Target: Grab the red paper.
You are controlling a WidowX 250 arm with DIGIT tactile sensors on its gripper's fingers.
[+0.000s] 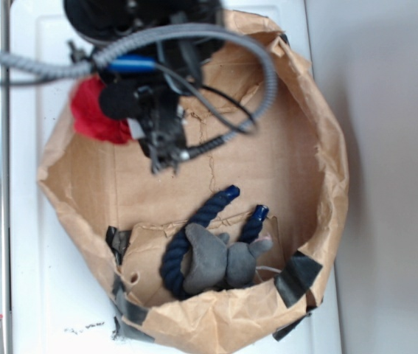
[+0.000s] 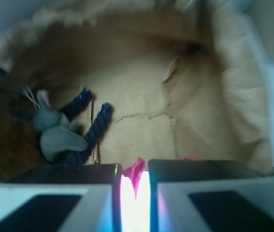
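1. Jaws: in the wrist view we see them drawn close together, only a narrow bright slit between them, with a tip of the red paper (image 2: 137, 170) standing in that slit. We record the gripper (image 2: 136, 193) as closed on the paper.
2. In the exterior view the red paper (image 1: 91, 114) shows as a bright red wad at the upper-left inside wall of the brown paper bag (image 1: 319, 147), partly hidden behind the dark, blurred gripper (image 1: 166, 151) and its grey cable (image 1: 264, 74).
3. We cannot tell from the exterior view whether the wad touches the bag floor.
4. A grey stuffed mouse (image 1: 220, 262) lies on a dark blue rope loop (image 1: 194, 236) at the bag's lower edge, well apart from the paper.
5. The bag sits open-topped on a white tabletop (image 1: 32, 243); black tape patches (image 1: 297, 274) mark its rim.
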